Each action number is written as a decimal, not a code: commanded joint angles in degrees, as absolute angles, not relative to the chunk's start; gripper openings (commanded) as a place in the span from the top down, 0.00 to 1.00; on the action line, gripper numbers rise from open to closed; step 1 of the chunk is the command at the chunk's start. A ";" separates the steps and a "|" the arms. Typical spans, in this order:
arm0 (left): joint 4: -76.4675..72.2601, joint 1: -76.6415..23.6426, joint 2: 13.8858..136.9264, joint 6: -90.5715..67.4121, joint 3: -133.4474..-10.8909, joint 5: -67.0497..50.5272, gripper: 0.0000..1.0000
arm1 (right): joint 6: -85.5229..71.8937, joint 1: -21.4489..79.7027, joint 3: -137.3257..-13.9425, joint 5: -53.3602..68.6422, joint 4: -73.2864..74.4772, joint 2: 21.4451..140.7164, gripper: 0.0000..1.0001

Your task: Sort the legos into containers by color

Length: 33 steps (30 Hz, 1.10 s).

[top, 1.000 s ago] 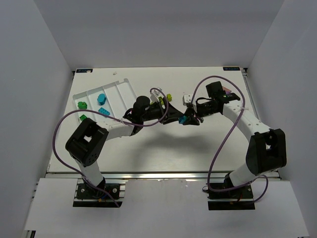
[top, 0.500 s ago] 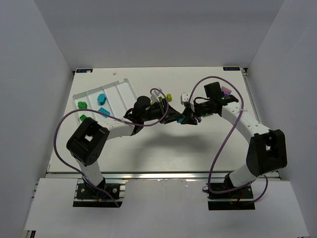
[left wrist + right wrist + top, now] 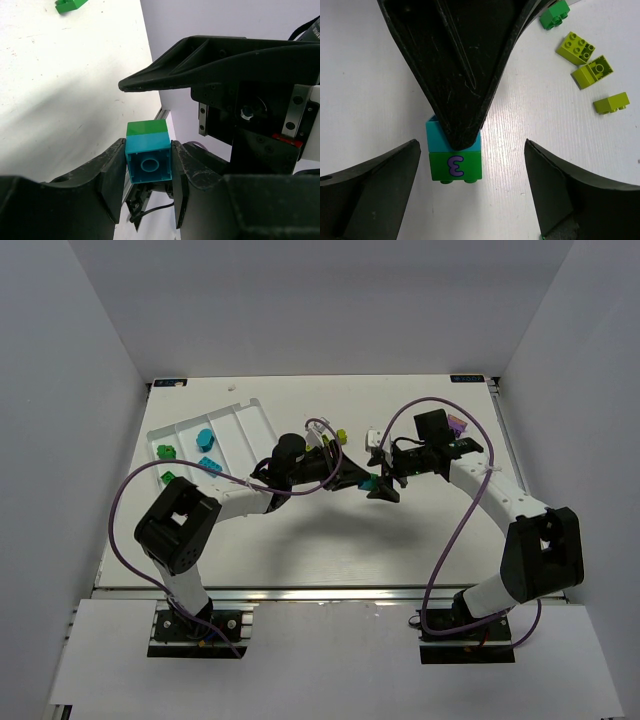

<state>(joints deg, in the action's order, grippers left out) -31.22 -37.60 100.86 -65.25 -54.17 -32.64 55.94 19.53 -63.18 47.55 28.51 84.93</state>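
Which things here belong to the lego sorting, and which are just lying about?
Job: cyan-and-green brick pair in left pincer; yellow-green bricks; white tray.
Lying about: small white piece.

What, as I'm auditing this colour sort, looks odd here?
The cyan brick in the left gripper has a green brick stuck to it: two colours joined, so they cannot be sorted as they are.
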 commanded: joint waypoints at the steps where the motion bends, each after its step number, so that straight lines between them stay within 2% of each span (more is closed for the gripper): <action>1: -30.50 -37.88 98.88 -63.55 -55.63 -32.70 0.82 | 57.12 19.78 -63.10 47.11 28.21 83.67 0.12; 8: -27.69 -37.88 98.44 -61.44 -56.42 -32.34 0.82 | 60.37 19.69 -64.16 45.97 30.58 84.64 0.22; 11: -27.33 -37.88 98.35 -61.08 -56.43 -32.26 0.82 | 62.39 19.78 -64.95 45.97 32.68 85.43 0.32; 15: -27.60 -37.88 98.35 -61.17 -56.25 -32.26 0.82 | 63.28 19.78 -65.30 47.19 33.83 85.87 0.54; 21: -27.77 -37.01 96.95 -61.17 -55.02 -31.03 0.84 | 63.98 19.77 -65.66 47.73 35.42 86.22 0.72; 27: -31.56 -27.88 89.57 -64.25 -47.04 -31.98 0.86 | 63.99 19.51 -64.51 46.85 35.16 86.13 0.75; 33: -19.38 -19.08 82.89 -57.77 -48.15 -33.66 0.87 | 62.84 19.42 -64.25 47.37 34.28 86.31 0.76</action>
<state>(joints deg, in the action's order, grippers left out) -25.74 -20.93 87.50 -61.91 -47.11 -32.14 63.33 19.62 -63.64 46.61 34.15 85.89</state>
